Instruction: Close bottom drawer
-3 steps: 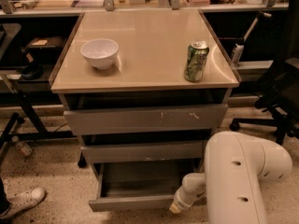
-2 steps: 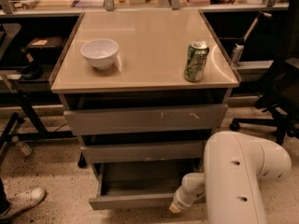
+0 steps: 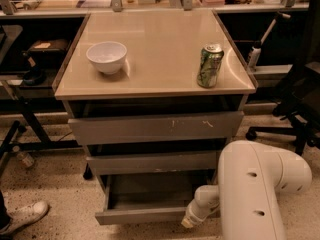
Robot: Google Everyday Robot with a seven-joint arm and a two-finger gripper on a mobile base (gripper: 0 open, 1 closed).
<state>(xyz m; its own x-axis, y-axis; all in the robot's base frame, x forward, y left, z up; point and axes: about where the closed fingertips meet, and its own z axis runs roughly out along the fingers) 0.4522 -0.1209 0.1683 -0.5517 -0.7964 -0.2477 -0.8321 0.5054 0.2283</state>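
The bottom drawer [image 3: 142,215] is the narrowest of three grey drawers and stands pulled out, its empty box showing from above. Its flat front panel runs along the lower edge of the cabinet. My white arm [image 3: 260,189] fills the lower right. The gripper [image 3: 192,218] is at the arm's slim end, right at the right end of the bottom drawer's front panel. Above it sit the medium drawer front [image 3: 152,162] and the widest, scratched drawer front [image 3: 155,127].
A white bowl [image 3: 106,57] and a green can [image 3: 209,65] stand on the beige cabinet top [image 3: 155,44]. A black office chair [image 3: 297,99] is at the right. A table leg base [image 3: 20,129] and a person's white shoe [image 3: 25,215] are at the left.
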